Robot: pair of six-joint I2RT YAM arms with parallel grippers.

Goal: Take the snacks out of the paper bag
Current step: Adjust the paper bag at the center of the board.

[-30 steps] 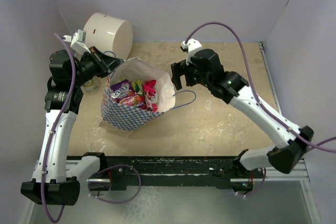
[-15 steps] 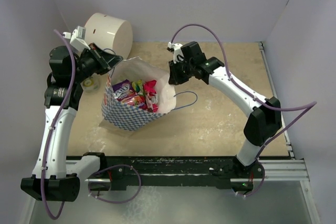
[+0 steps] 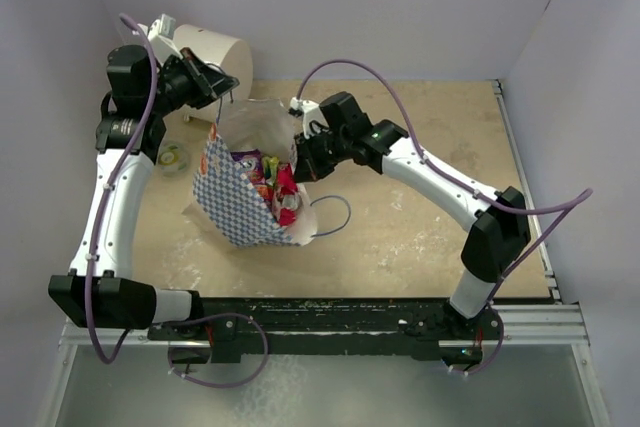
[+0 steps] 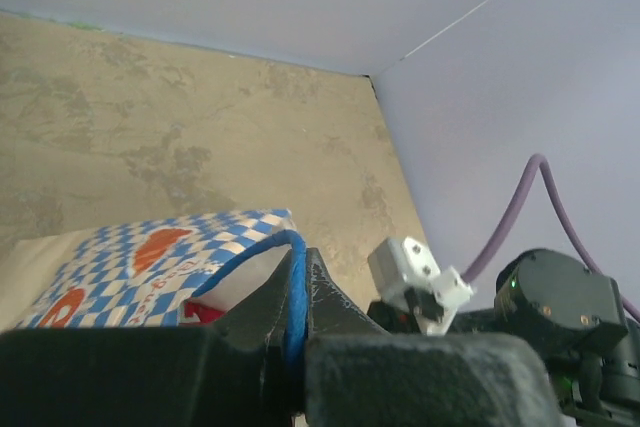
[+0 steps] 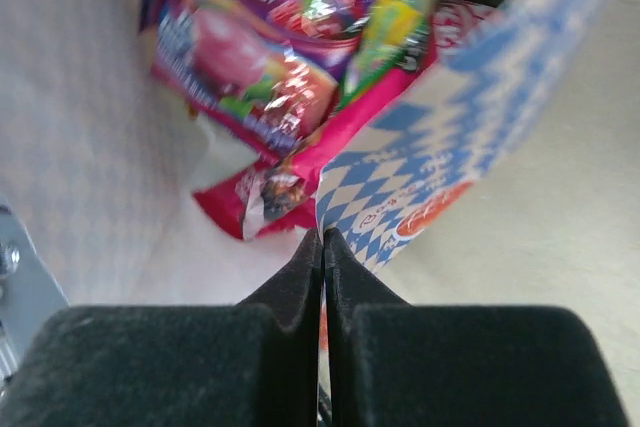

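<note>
Early stage: no packet out yet. The snacks (image 3: 278, 185) all sit inside the paper bag (image 3: 235, 209), which stands tilted on the surface (image 3: 420, 217) with its mouth toward the right arm. Left gripper (image 3: 218, 87) has its jaws closed on the blue cord handle (image 4: 285, 277), holding that side up. Right gripper (image 3: 303, 157) is at the opposite rim, jaws shut, apparently pinching the checked wall, though the wrist view is blurry. Every packet is left to pull.

top view overhead, far; both wrist views close, sharing paper bag (image 3: 236, 213)
</note>
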